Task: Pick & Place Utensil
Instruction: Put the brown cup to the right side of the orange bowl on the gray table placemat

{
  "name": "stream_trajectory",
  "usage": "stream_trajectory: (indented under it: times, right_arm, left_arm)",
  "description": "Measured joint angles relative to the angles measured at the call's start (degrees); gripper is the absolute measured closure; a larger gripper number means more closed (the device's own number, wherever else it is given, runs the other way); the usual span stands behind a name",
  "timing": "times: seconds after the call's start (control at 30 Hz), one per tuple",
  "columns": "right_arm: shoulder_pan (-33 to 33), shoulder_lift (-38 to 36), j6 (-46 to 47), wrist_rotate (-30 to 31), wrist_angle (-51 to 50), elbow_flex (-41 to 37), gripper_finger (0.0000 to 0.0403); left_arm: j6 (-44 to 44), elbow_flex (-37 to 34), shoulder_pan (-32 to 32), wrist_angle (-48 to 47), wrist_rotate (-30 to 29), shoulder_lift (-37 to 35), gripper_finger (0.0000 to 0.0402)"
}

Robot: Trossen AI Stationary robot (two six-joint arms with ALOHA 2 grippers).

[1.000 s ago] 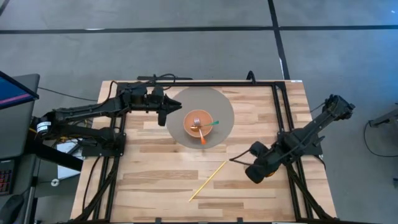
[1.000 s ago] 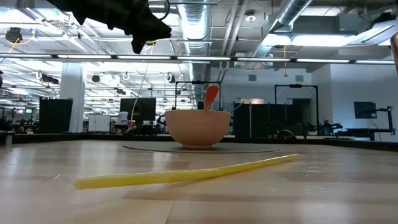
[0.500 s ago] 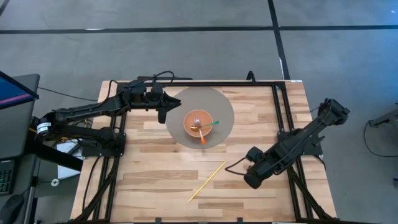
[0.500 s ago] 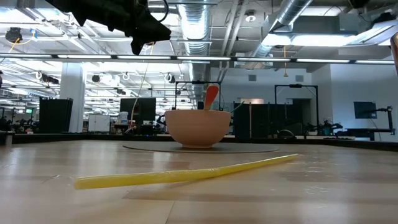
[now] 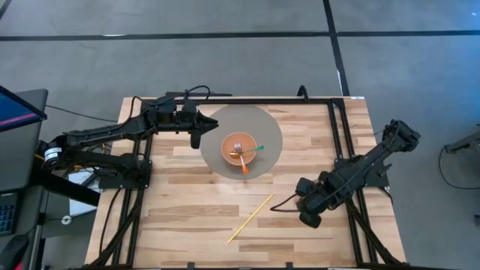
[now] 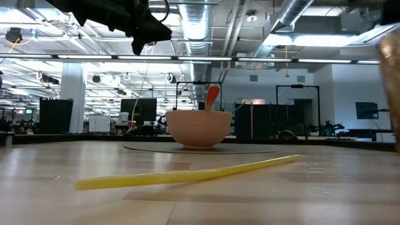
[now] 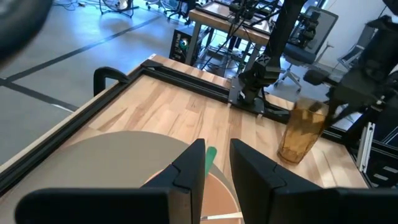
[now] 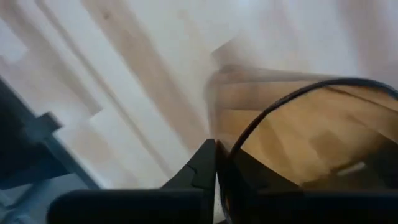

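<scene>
An orange bowl stands on a round grey mat and holds an orange-handled fork and a green-handled spoon. A long yellow stick lies flat on the wood nearer the near edge. My left gripper hovers above the mat's left side beside the bowl, slightly open, the green handle showing between its fingers farther off. My right gripper, right of the stick, is shut on an amber see-through cup. My right gripper pinches the amber cup's wall at the rim, one finger inside the cup and one outside. The fingers come at it from above. The cup hangs roughly upright below them; whether its base touches the table, I cannot tell.
A black metal frame runs along the table's far and side edges. Bare wood lies between the stick and the mat and along the near edge. Other workbenches and office chairs show in the room beyond.
My right gripper has moved with the cup a little way down. In the low view the cup has come farther into the picture at its right edge. The left arm, bowl and stick have stayed put.
</scene>
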Motion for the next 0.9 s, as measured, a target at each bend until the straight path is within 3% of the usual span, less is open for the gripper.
stream_trajectory:
  times: [0.23, 0.4, 0.57, 0.67, 0.9]
  right_arm:
    - [-6.6, -2.4, -17.1, 15.1, -12.6, 4.7, 0.039]
    - [-17.4, -4.0, -40.2, 25.8, -10.5, 5.4, 0.0399]
    - [-31.4, -2.9, -62.9, 25.4, 0.9, 5.4, 0.0396]
    - [-38.3, -2.3, -74.9, 22.0, 7.1, 5.4, 0.0399]
    - [-50.2, -1.7, -90.4, 17.8, 16.6, 5.4, 0.04]
  left_arm:
    - [0.0, 0.0, 0.0, 0.0, 0.0, 0.0, 0.0326]
    - [0.0, 0.0, 0.0, 0.2, 0.0, 0.0, 0.0326]
    - [0.0, 0.0, 0.0, 0.3, 0.0, 0.0, 0.0326]
    - [0.0, 0.0, 0.0, 0.3, 0.0, 0.0, 0.0326]
    - [0.0, 0.0, 0.0, 0.3, 0.0, 0.0, 0.0326]
